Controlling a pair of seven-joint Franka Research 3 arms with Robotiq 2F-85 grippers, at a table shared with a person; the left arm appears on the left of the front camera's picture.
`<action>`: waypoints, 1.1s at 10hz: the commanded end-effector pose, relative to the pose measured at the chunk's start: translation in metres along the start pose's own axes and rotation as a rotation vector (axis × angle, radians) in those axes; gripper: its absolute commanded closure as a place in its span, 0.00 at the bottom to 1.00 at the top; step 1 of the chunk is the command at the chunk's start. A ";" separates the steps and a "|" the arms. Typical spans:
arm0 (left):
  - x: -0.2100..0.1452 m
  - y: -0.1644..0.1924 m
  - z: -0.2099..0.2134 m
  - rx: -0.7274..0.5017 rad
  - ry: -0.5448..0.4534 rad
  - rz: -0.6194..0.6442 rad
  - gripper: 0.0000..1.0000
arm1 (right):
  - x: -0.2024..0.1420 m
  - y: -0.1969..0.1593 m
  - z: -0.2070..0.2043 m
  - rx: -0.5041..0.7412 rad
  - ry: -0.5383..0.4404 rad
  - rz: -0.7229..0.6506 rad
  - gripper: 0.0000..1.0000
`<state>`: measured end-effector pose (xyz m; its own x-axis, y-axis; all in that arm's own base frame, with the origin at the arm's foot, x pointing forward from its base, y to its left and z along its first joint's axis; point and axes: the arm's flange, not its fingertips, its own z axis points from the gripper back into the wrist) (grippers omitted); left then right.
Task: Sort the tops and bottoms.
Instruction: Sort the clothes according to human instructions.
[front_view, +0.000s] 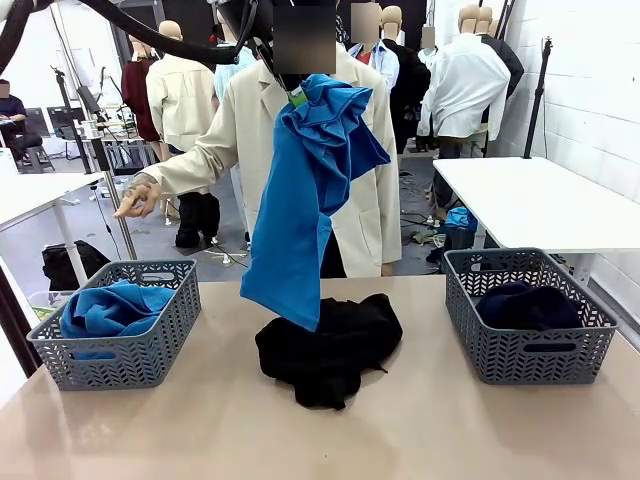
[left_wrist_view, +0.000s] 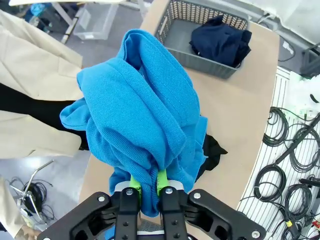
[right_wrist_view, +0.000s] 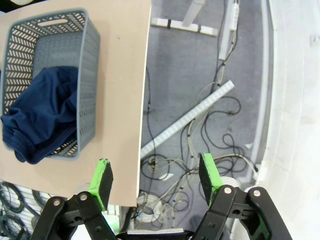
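Your L gripper (left_wrist_view: 146, 192): fingers clamped on blue garment (left_wrist_view: 140, 115), held high over table (front_view: 200, 430) centre, cloth hanging down. Your R gripper (right_wrist_view: 156, 175): fingers wide apart, nothing btwn, over floor past table edge. Mid-table: black garment (front_view: 330, 345) heaped. L basket (front_view: 150, 340): blue clothes (front_view: 105, 310). R basket (front_view: 500, 350): navy garment (front_view: 525, 305). Beyond: person (front_view: 375, 210), beige jacket.

left basket (front_view: 150, 352) | heap (front_view: 330, 350) centre | right basket (front_view: 520, 366) | shirt (front_view: 300, 210) above heap
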<state>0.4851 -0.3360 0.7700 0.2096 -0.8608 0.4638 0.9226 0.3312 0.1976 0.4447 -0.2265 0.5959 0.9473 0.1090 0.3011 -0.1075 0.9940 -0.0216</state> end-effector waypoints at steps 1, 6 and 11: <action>0.000 0.000 0.004 0.012 -0.008 0.000 1.00 | -0.002 0.001 0.000 -0.012 0.013 0.008 0.14; -0.001 0.007 0.009 0.051 -0.033 0.004 1.00 | -0.002 0.001 0.000 -0.012 0.013 0.008 0.14; -0.079 0.053 0.108 0.379 -0.135 0.191 1.00 | -0.002 0.001 0.000 -0.012 0.013 0.008 0.14</action>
<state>0.5001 -0.2281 0.8453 0.2608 -0.7498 0.6081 0.7506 0.5536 0.3607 0.4442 -0.2276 0.5958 0.9476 0.1069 0.3010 -0.1055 0.9942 -0.0211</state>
